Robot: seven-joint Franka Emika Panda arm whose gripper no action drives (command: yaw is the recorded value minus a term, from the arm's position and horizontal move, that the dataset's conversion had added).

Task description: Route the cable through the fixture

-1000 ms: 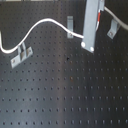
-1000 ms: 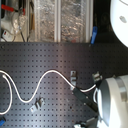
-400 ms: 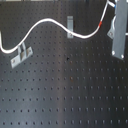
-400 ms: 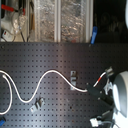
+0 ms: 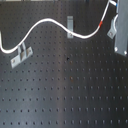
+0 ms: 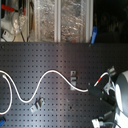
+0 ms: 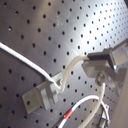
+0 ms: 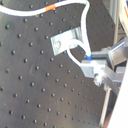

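The white cable (image 5: 45,21) waves across the black pegboard, its red band (image 5: 102,23) near the first exterior view's right edge. Beside the band stands the fixture (image 5: 112,31), a small silvery clip. My gripper (image 5: 120,37) hangs next to it, shut on the cable partway along. In the first wrist view the cable (image 7: 30,60) reaches the fixture (image 7: 44,96), then loops up into my gripper (image 7: 101,65). The second wrist view shows the same loop from the fixture (image 8: 66,40) to my gripper (image 8: 94,64). I cannot tell whether the cable sits in the slot.
A narrow grey strip bracket (image 5: 70,26) stands mid-board under the cable, and a wider clip (image 5: 20,54) sits at the first exterior view's left. The pegboard (image 5: 65,95) is covered in holes. Cluttered shelving (image 6: 55,20) rises behind the board in the second exterior view.
My gripper has moved toward the first exterior view's right, sliding along the cable, from near the strip bracket to beside the fixture.
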